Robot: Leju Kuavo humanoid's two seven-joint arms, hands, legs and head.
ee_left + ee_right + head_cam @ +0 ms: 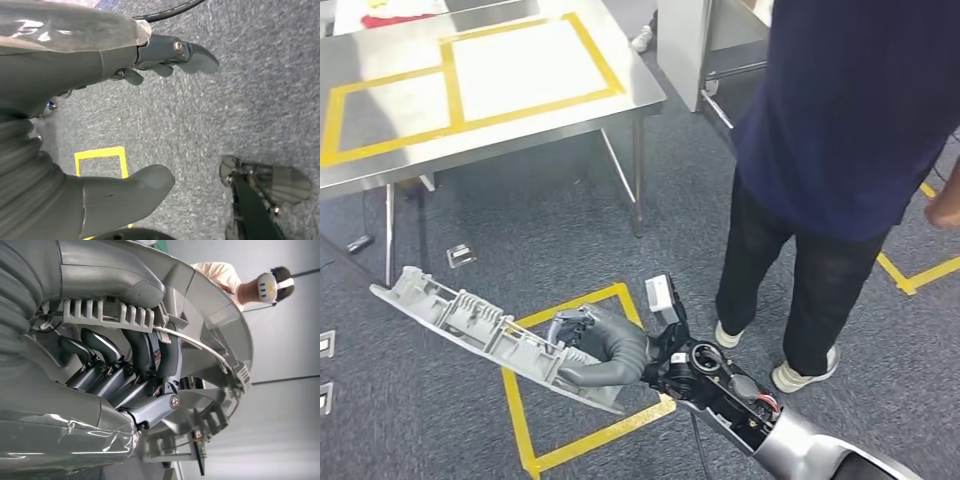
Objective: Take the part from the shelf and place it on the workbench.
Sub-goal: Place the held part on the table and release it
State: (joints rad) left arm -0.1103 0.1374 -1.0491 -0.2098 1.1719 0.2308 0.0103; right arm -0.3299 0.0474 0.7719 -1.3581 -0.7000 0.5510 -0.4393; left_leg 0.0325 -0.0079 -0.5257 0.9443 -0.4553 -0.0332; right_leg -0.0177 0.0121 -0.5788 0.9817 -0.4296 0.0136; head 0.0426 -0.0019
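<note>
The robot's right hand (603, 347) grips a long grey ribbed plastic part (471, 322), holding it out over blue-grey carpet and a yellow tape square (580, 385). The left hand (113, 125) hangs over the carpet, fingers apart, holding nothing. Ahead stands a steel workbench (637, 90) marked with yellow tape rectangles; something red, too blurred to identify, lies at its far edge. A person (841, 150) in dark clothes stands just right.
</note>
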